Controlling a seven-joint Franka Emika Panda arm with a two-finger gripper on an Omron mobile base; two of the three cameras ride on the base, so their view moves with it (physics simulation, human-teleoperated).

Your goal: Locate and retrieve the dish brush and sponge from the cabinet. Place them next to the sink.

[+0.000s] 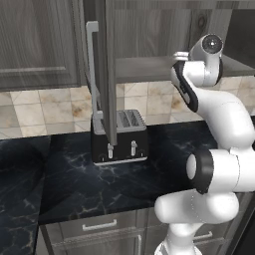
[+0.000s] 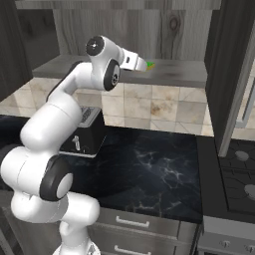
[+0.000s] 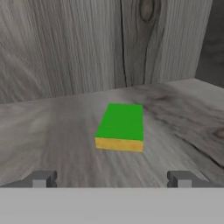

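Item: sponge [image 3: 120,126]. Flat rectangular block, green top face over a yellow layer. It lies flat on the wood-grain shelf floor [image 3: 52,131] inside the cabinet [image 2: 149,30], apart from the back wall [image 3: 65,43] and from the side wall at the right of the hand view. No lettering, brand or label can be read on it or on any surface nearby.

Item: gripper [image 3: 111,178]. Both finger tips [image 3: 41,178] rise at the bottom of the hand view, spread wide and holding nothing. The sponge sits ahead of them, roughly centred on the gap and not touching either tip. In the right base view the hand reaches into the open cabinet at shelf level, with a spot of green just past its end.

Item: cabinet door [image 1: 102,74]. Swung open, seen edge-on in the left base view, its long silver bar handle [image 1: 92,69] facing left. The lower edge hangs in front of the toaster [image 1: 122,137].

Item: toaster. Black and silver, on the dark marble counter [image 1: 64,184] against the tiled wall; no writing is legible.

Open room: bare shelf floor lies on every side of the sponge. The counter in front of the toaster is bare up to its front edge. A stove [image 2: 239,174] adjoins the counter on the right in the right base view.
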